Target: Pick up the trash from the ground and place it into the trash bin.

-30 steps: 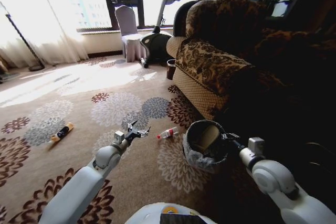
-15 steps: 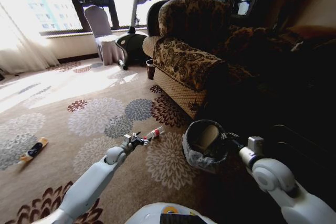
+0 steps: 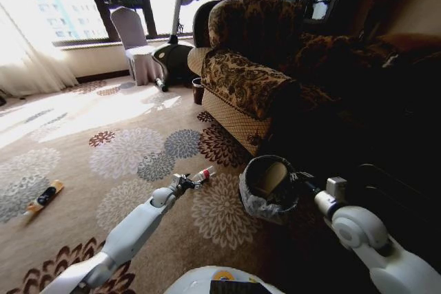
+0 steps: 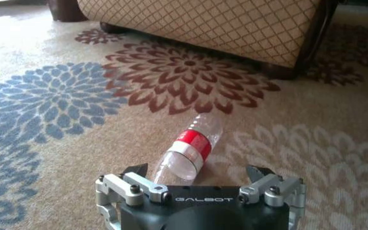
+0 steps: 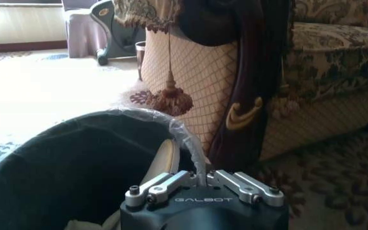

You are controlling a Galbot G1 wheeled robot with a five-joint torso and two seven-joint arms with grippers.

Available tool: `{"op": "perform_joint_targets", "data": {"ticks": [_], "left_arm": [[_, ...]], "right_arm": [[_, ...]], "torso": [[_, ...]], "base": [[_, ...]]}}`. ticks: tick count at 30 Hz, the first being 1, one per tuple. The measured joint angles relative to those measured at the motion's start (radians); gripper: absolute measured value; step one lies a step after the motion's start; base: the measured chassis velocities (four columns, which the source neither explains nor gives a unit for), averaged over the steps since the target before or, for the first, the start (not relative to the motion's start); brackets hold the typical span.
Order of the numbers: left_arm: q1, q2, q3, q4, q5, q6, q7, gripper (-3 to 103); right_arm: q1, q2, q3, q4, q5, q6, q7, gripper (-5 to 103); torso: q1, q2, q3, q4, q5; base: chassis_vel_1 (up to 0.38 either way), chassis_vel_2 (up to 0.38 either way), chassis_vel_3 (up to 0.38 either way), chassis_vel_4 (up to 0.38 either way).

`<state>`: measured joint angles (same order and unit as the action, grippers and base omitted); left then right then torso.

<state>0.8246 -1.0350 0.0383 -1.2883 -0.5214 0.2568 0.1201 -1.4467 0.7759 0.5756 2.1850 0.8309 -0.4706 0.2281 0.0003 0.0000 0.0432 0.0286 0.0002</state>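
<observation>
Patterned sofa (image 3: pixel 248 80) beside trash bin (image 3: pixel 265 191)

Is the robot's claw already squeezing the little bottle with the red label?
No, the left gripper is open, its fingers spread on either side of the bottle, which lies on the carpet.

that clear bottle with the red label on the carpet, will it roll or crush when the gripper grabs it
The bottle lies on its side and is round, so a nudge from the open left gripper could roll it. It looks empty and thin-walled, so probably light and apt to dent.
</observation>
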Motion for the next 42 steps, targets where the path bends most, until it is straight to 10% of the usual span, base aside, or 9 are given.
{"op": "perform_joint_targets", "data": {"ticks": [42], "left_arm": [[0.020,-0.015,-0.008,-0.012,0.025,-0.004,0.019,100]], "right_arm": [[-0.060,0.050,0.009,0.034,-0.019,-0.040,-0.021,2]], "torso": [[0.000,0.000,0.000,0.0001,-0.0003]], "base": [[-0.018,0.015,0.021,-0.017]]}}
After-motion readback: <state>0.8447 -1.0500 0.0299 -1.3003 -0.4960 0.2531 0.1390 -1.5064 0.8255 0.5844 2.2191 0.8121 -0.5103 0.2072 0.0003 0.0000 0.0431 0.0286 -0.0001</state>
